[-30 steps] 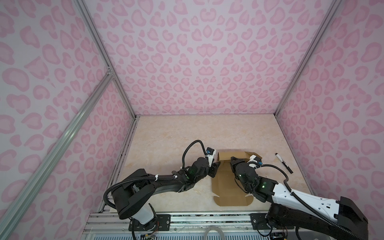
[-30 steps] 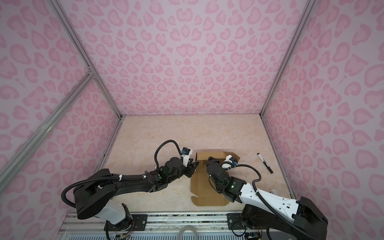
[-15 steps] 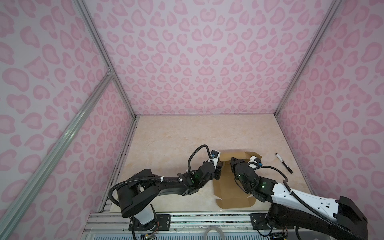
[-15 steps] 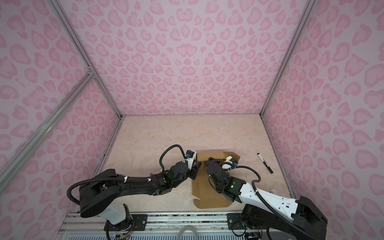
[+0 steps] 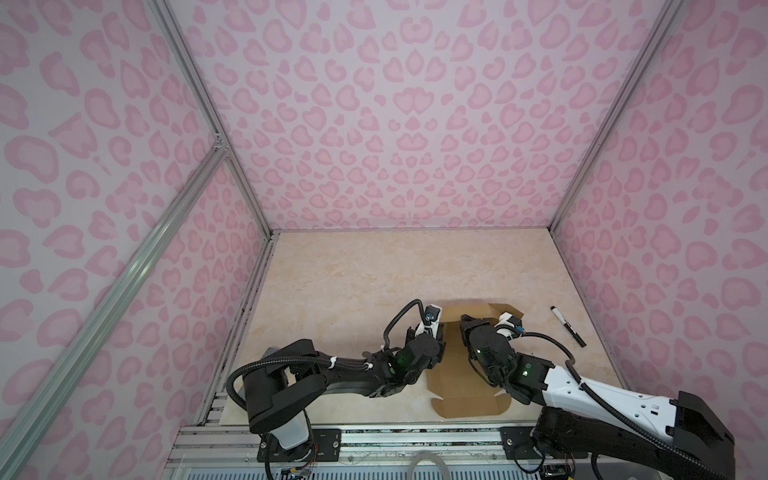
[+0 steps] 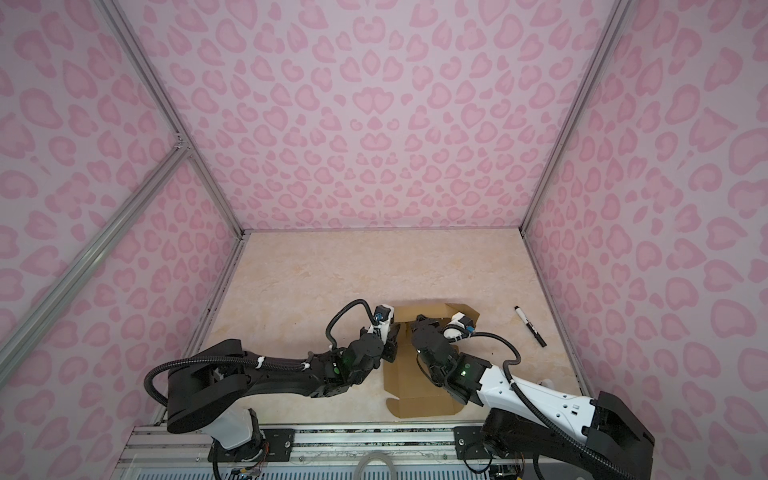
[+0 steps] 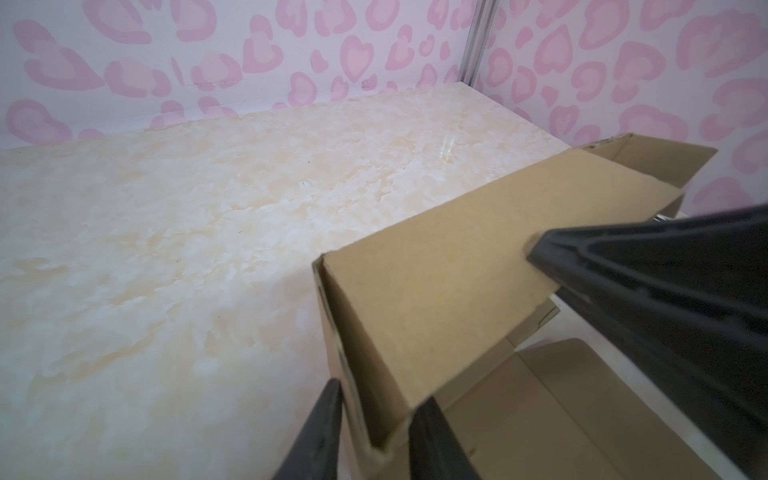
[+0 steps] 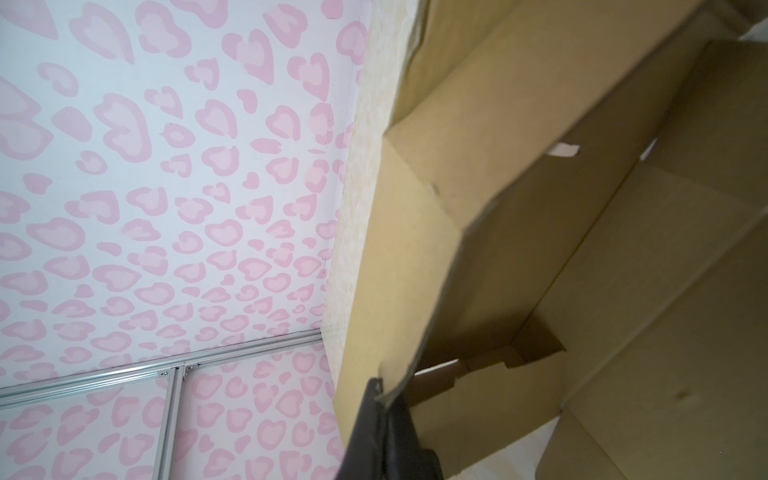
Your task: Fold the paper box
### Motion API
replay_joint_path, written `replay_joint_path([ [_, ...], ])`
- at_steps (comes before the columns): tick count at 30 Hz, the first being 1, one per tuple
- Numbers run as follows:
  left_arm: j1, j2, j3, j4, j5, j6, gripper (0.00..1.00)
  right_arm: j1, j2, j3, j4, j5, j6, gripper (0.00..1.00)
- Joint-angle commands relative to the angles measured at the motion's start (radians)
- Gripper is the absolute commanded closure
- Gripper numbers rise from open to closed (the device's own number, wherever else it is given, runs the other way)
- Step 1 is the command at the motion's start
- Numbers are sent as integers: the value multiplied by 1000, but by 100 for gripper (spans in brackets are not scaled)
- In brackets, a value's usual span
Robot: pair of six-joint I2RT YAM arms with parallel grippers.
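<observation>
cardboard of the paper box (image 5: 457, 390) lies low, right of centre in both top views, one side wall raised. the left gripper (image 7: 380, 392) straddles that wall's end, jaws narrow, whether pressing i cannot tell, likely steadying it; the right gripper (image 8: 386, 392) is pinched on a flap edge, seemingly to fold it inward.

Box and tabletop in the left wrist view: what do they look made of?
The box: brown cardboard, matte; its cut edge looks layered, likely corrugated, and the walls fold along sharp creases. The tabletop: smooth cream marble-look surface with a glare spot, so slightly glossy; stone, laminate or film, I cannot tell.
</observation>
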Motion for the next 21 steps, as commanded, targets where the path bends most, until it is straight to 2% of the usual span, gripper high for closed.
replay_joint_path([
  [1,-12,11,15,20,-104,-4,69,2,4,6,-8,8,4,100],
  [21,-59,47,29,48,-241,-68,78,4,21,-13,75,2,1,100],
])
